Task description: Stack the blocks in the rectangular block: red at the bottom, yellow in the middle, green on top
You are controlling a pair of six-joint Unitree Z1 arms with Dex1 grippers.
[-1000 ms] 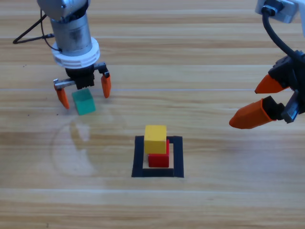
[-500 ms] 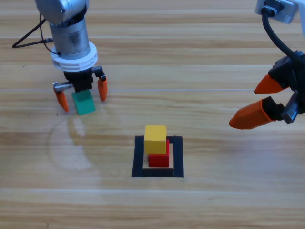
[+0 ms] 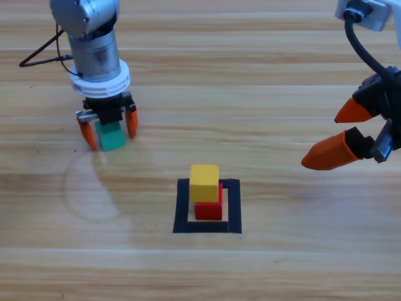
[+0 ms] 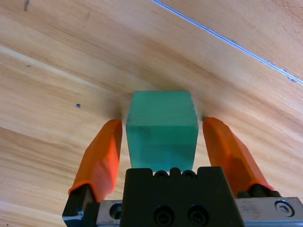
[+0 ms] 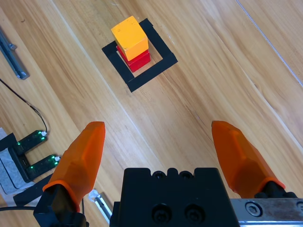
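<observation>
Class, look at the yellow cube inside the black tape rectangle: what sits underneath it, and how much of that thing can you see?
The red cube sits under the yellow cube, inside the tape rectangle. Only its front and right edges show; its top is covered.

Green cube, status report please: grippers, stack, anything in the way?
Left gripper straddles green cube, jaws close beside it, cube on table. Right gripper open, waiting at right edge. Yellow cube on red cube inside tape rectangle. Nothing in the way.

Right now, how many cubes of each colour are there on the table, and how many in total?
Red cube: 1
Yellow cube: 1
Green cube: 1
Total: 3
</observation>
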